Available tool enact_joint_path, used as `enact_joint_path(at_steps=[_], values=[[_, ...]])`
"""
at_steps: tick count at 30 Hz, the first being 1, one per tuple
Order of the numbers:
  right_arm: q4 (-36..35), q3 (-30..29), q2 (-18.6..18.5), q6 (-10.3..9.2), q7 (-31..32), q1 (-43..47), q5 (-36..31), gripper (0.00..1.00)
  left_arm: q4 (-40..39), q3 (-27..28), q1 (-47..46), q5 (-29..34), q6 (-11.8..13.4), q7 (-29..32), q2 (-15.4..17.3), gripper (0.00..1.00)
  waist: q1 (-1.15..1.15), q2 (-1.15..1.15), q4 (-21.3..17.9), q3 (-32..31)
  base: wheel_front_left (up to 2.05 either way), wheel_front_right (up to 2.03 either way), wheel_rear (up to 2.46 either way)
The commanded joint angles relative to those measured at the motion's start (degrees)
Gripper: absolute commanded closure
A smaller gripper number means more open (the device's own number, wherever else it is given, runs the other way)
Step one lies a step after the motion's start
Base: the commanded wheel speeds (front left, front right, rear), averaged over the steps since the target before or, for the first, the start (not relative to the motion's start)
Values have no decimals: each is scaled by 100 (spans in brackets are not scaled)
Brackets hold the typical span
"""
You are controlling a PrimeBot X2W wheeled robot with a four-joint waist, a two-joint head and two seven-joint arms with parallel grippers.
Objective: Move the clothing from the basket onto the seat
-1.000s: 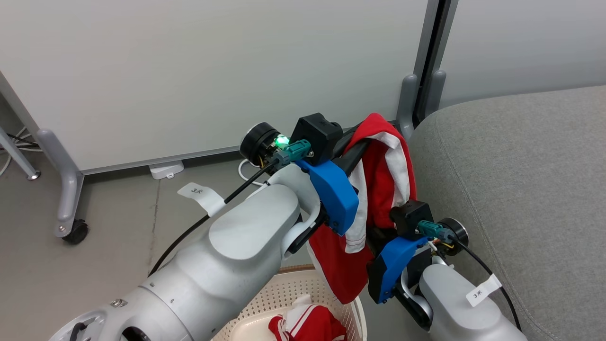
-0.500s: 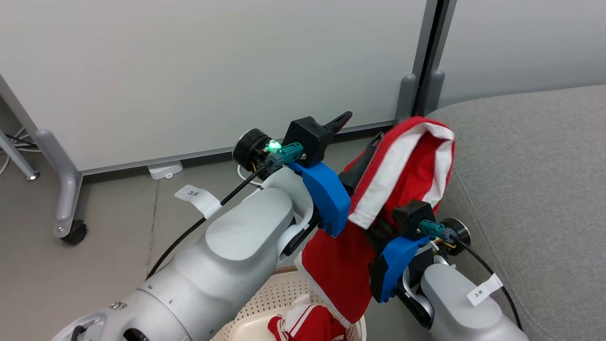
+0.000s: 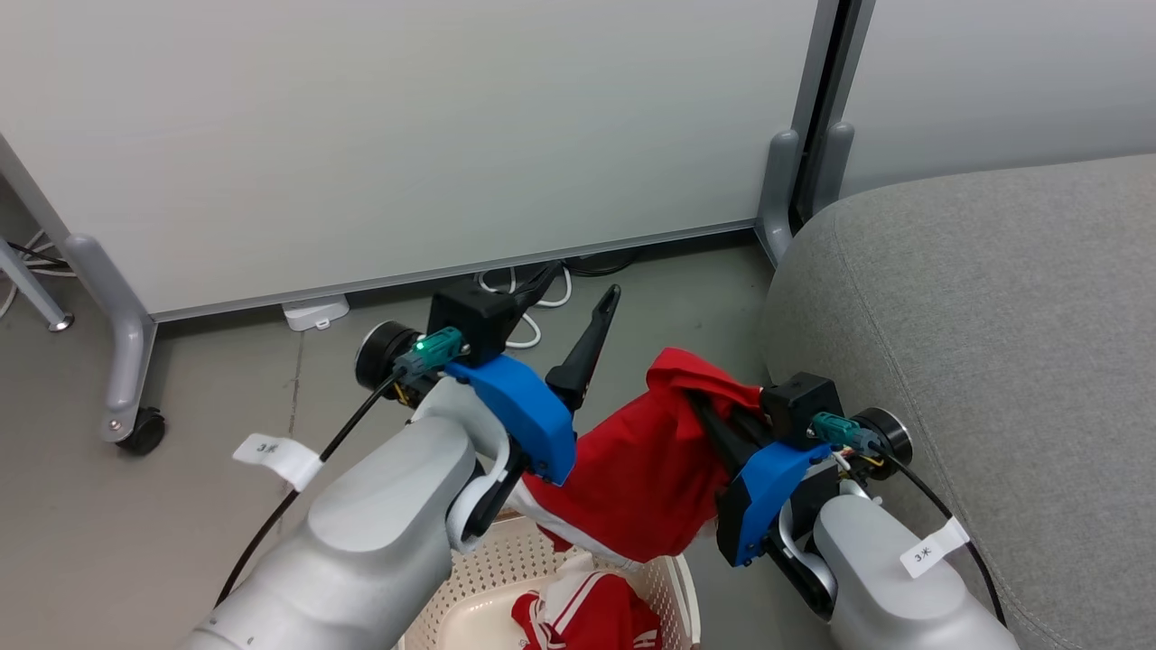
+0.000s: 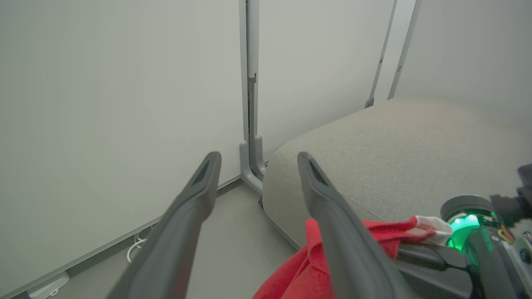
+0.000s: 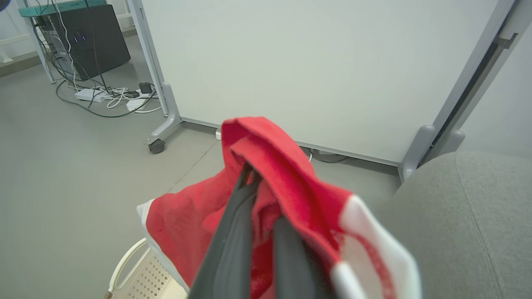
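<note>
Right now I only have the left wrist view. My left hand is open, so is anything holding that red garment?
Observer: Yes, the right hand is shut on the red garment.
Operator: Is it on the seat?
Observer: No, it hangs short of the seat, above the basket.
Operator: Is anything else in the basket?
Observer: One red-and-white garment lies inside.

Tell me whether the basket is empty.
Not empty: a red-and-white garment lies in the basket; another red garment hangs above it.
</note>
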Motion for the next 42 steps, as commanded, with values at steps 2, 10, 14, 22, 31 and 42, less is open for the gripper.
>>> enact_joint_path(at_steps=[2, 10, 14, 22, 31, 42], values=[[-37, -125, -19, 3, -35, 10, -118, 100, -348, 356, 371, 271, 172, -31, 249, 0, 0, 0, 2, 43, 0, 0, 0], [-191, -513, -19, 3, -47, 199, -567, 100, -1398, 1342, 1471, 1179, 550, -33, 695, 0, 0, 0, 19, 80, 0, 0, 0], [-408, -821, -18, 3, -51, 398, -881, 100, -1997, 1940, 2127, 1686, 511, -34, 799, 0, 0, 0, 14, 73, 0, 0, 0], [-1223, -1202, -19, 3, 10, 1039, -1470, 100, -2746, 3022, 3404, 2469, 444, -34, 833, 0, 0, 0, -148, 4, 0, 0, 0], [-2110, -1276, -18, 3, 405, 1590, -1579, 100, -3108, 3984, 4404, 2970, 189, -31, 607, 0, 0, 0, -541, 66, 0, 0, 0], [-2630, -1309, -18, 2, 636, 1730, -1522, 100, -3058, 4347, 4310, 3473, -229, -31, 274, 0, 0, 0, -1430, 232, 0, 0, 0]])
